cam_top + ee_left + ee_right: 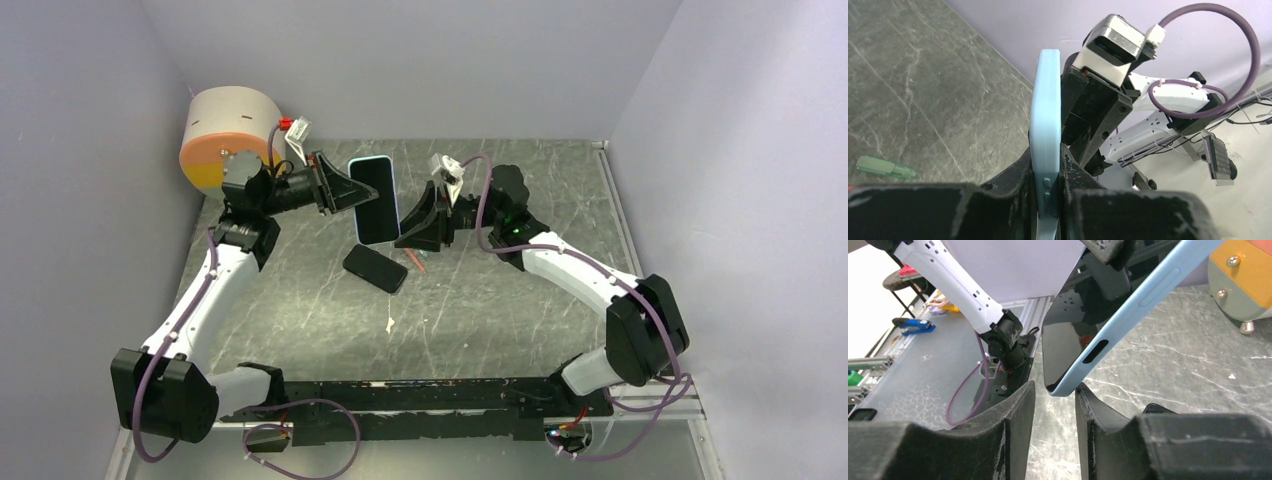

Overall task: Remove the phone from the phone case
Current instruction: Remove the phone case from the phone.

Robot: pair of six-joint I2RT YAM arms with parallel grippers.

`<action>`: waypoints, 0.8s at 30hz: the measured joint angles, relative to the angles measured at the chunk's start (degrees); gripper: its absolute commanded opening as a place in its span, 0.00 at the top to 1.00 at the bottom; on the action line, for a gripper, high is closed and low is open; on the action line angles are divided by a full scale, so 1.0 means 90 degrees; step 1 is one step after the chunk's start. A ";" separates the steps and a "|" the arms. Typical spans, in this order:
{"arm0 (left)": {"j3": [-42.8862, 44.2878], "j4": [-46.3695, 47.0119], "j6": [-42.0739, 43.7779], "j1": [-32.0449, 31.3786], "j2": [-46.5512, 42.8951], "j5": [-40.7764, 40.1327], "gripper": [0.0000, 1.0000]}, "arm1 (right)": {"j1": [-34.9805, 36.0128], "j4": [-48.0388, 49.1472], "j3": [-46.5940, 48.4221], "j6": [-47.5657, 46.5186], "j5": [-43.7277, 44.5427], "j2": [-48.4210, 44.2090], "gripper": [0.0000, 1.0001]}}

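Observation:
A phone with a black screen sits in a light blue case (373, 198), held upright above the table. My left gripper (345, 190) is shut on the case's front and back faces; in the left wrist view the case (1045, 125) stands edge-on between the jaws of that gripper (1046, 172). My right gripper (408, 235) is open at the case's lower right corner. In the right wrist view that corner of the case (1108, 330) hangs just above the gap between the fingertips of the right gripper (1054, 387), close to the right finger (1088, 400).
A black phone-like slab (375, 267) lies flat on the table below the held case. A small red stick (415, 262) and a white scrap (389, 322) lie near it. A beige-and-orange drum (225, 135) stands at the back left. A green piece (885, 167) lies on the table.

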 measured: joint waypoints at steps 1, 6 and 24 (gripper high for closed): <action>-0.0007 0.0056 -0.0007 0.0000 -0.0010 0.0017 0.98 | 0.0000 0.0109 0.0000 0.0112 0.0002 0.0024 0.64; -0.0073 0.0192 -0.0114 -0.0010 -0.0049 0.0058 0.98 | 0.0000 0.0515 0.0000 0.0561 0.0002 0.0148 0.73; -0.0291 0.0865 -0.0811 -0.0102 0.0187 0.0163 0.98 | -0.0027 -0.0015 -0.0017 -0.1076 -0.0308 0.0090 1.00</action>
